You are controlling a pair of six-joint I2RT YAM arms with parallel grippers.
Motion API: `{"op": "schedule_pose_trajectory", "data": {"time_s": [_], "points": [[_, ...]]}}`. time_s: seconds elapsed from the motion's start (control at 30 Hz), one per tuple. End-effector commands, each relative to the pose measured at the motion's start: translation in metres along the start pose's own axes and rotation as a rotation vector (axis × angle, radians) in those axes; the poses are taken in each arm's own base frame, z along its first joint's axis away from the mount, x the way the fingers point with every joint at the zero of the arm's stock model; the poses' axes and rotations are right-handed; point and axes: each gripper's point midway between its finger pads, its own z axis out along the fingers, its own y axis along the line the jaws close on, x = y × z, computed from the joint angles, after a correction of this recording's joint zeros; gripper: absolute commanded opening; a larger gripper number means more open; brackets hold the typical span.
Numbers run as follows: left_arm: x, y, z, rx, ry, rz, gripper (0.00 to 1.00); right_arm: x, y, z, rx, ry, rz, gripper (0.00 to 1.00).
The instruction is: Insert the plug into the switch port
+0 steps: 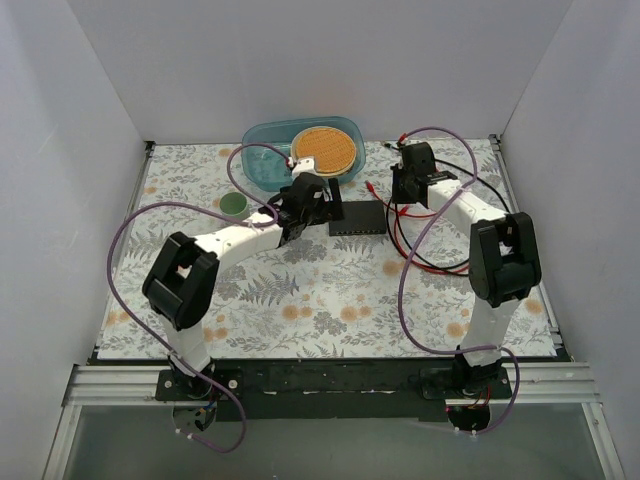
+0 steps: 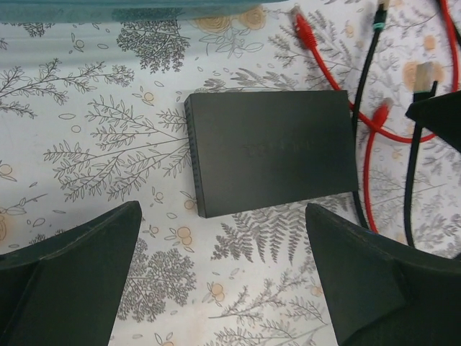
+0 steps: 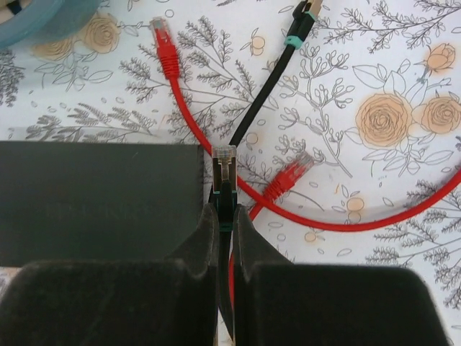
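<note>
The switch [image 2: 270, 148] is a flat matte-black box lying on the floral cloth; its sockets can be made out along the front edge. My left gripper [image 2: 223, 231] hovers open just short of the switch's near edge, with only cloth between its fingers [image 2: 79, 281]. My right gripper [image 3: 225, 213] is shut on a black cable just behind its clear plug [image 3: 225, 162], which juts out past the fingertips. The plug hangs beside the switch's [image 3: 101, 202] right corner, apart from it. From above, the switch [image 1: 357, 217] lies between the left gripper [image 1: 325, 208] and the right gripper [image 1: 405, 190].
Loose red cables [image 3: 167, 54] and a second black cable [image 3: 299, 25] cross the cloth right of the switch. A blue oval tub [image 1: 262, 150] holding an orange disc [image 1: 325, 150] stands behind it. A small green cup stands at the left.
</note>
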Motion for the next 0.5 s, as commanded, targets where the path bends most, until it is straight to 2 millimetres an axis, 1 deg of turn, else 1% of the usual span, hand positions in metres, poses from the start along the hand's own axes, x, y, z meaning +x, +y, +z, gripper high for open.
{"op": "schedule_pose_trajectory", "data": {"time_s": [0.0, 0.07, 0.1, 0.2, 0.3, 0.4, 0.47], "points": [[-0.004, 0.001, 0.012, -0.012, 0.022, 0.029, 0.98, -0.016, -0.001, 0.02, 0.014, -0.011, -0.001, 0.01], [0.004, 0.006, 0.021, -0.029, 0.039, 0.034, 0.98, -0.015, 0.001, 0.027, 0.012, 0.011, -0.002, 0.01], [0.006, 0.007, 0.024, -0.031, 0.042, 0.034, 0.98, -0.013, 0.003, 0.035, 0.009, 0.032, -0.001, 0.01], [0.01, 0.01, 0.032, -0.031, 0.048, 0.029, 0.98, -0.013, 0.006, 0.044, -0.001, 0.05, -0.003, 0.01], [0.012, 0.011, 0.036, -0.03, 0.05, 0.025, 0.98, -0.009, 0.006, 0.051, 0.011, 0.067, -0.009, 0.01], [0.015, 0.012, 0.04, -0.021, 0.066, 0.041, 0.98, -0.001, 0.007, 0.058, 0.013, 0.098, -0.025, 0.01], [0.014, 0.009, 0.042, 0.002, 0.073, 0.062, 0.98, 0.001, 0.014, 0.059, -0.006, 0.108, -0.045, 0.01]]}}
